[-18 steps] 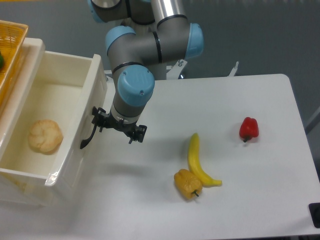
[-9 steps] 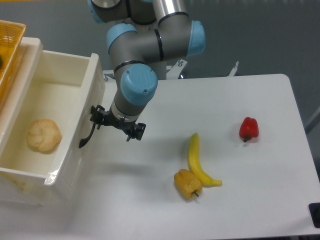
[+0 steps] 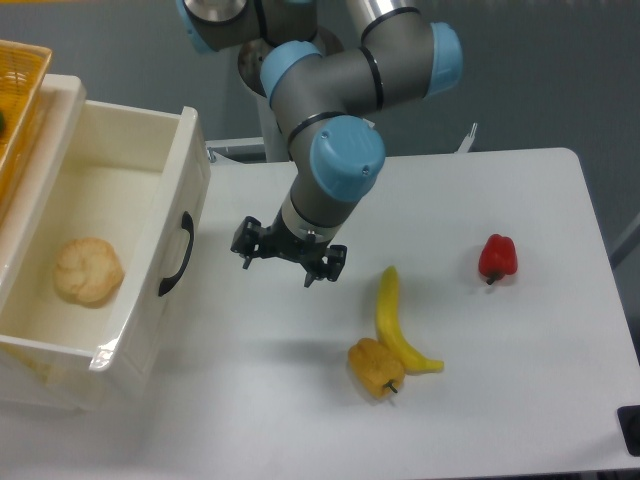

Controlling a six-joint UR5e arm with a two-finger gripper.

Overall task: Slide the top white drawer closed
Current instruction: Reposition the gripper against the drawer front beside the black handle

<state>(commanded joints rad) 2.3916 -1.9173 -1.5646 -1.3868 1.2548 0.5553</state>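
The top white drawer [image 3: 176,190] stands pulled out at the left, a glossy cream box with a black curved handle [image 3: 176,254] on its front. A round bread roll [image 3: 88,270] lies inside it. My gripper [image 3: 289,258] hangs above the table to the right of the drawer front, clear of the handle by a hand's width. Its fingers stand apart and hold nothing. The lower drawer is hidden beneath the top one.
A yellow banana [image 3: 397,322] and a yellow bell pepper [image 3: 374,368] lie on the white table [image 3: 520,400] right of my gripper. A red bell pepper [image 3: 497,257] lies farther right. An orange basket [image 3: 20,95] sits on the cabinet at the top left.
My gripper was right at the drawer handle and has moved to the right, away from it. The drawer slid slightly left between the first two frames, then stayed still.
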